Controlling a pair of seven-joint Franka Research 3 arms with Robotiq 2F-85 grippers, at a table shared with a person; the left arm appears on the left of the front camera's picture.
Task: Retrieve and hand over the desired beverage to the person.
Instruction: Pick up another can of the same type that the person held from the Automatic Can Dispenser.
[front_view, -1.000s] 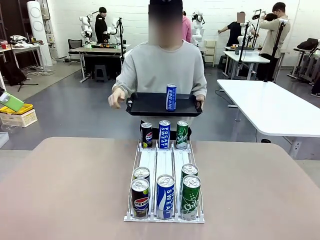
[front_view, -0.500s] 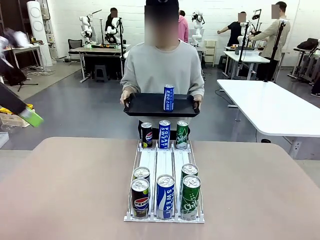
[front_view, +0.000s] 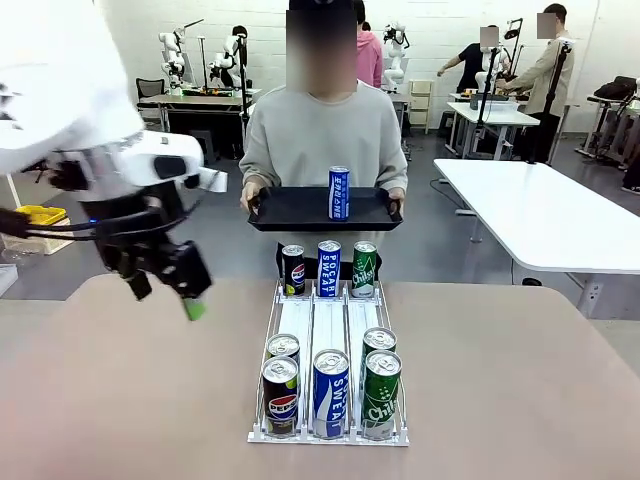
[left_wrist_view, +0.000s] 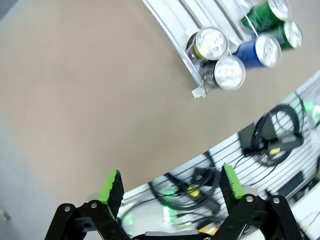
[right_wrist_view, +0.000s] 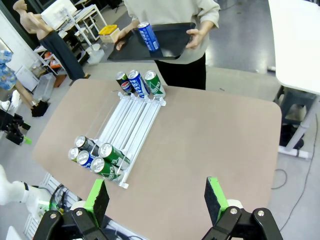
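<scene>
My left arm (front_view: 110, 150) comes in from the left and hangs above the left side of the surface (front_view: 500, 380), wrist tilted so the fingers point down and slightly toward the rack (front_view: 312, 325). The left jaws are spread wide, green pads (left_wrist_view: 112, 186) well apart, with nothing between them and nothing touching them. Beneath them lies bare surface (left_wrist_view: 90, 90) and its edge; one end of the rack (left_wrist_view: 170, 25) with five cans (left_wrist_view: 227, 72) sits off to one side.

My right arm is held high, looking down over the whole surface (right_wrist_view: 210, 135) toward the person (right_wrist_view: 172, 10). The right jaws are also released and empty, their pads (right_wrist_view: 98, 197) far apart.

The rack (right_wrist_view: 132, 117) lies in the middle of the surface. Five cans stand at its near end, with black, blue and green ones in front (front_view: 330, 392), and three more stand at its far end (front_view: 329, 268). The person (front_view: 325, 140) stands at the far side, holding a black tray (front_view: 290, 212) level with both hands. One blue can (front_view: 339, 193) stands upright on the tray (right_wrist_view: 172, 37), well apart from both my jaws.
</scene>
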